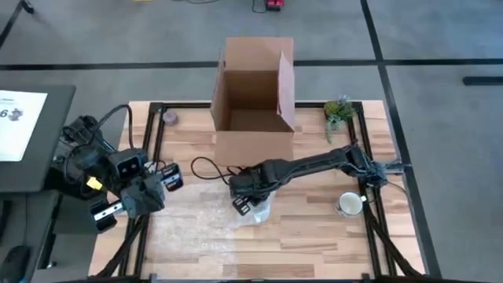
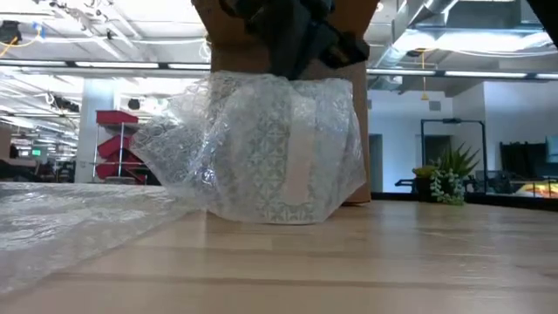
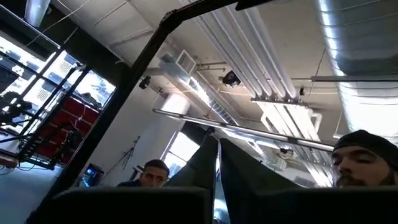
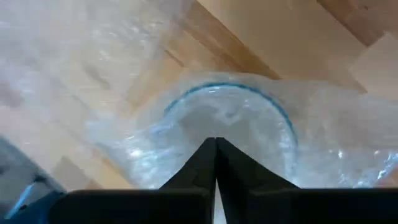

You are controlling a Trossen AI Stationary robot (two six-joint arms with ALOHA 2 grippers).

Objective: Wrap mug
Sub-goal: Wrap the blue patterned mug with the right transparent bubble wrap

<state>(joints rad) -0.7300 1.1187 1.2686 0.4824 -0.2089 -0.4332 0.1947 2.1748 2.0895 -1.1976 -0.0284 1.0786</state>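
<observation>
Patterned mug swathed in clear bubble wrap, upright, mid-table, blue rim visible through wrap

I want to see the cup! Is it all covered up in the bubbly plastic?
Mostly covered. Bubble wrap surrounds the mug on the table, the shut right tool just above. The right wrist view shows its blue rim through plastic.

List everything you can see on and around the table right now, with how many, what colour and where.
Wrapped mug: one, in clear bubble wrap, table centre, under the right gripper.
Bubble wrap sheet: one, clear, flat on the table left of the wrapped mug.
Bare mug: one, white, right side.
Cardboard box: one, brown, open, far edge.
Plant: one, green, far right corner.
People: two, beyond the table, in the left wrist view.
Left gripper: parked at the table's left edge.
Right gripper: fingers shut, at the wrapped mug.
</observation>
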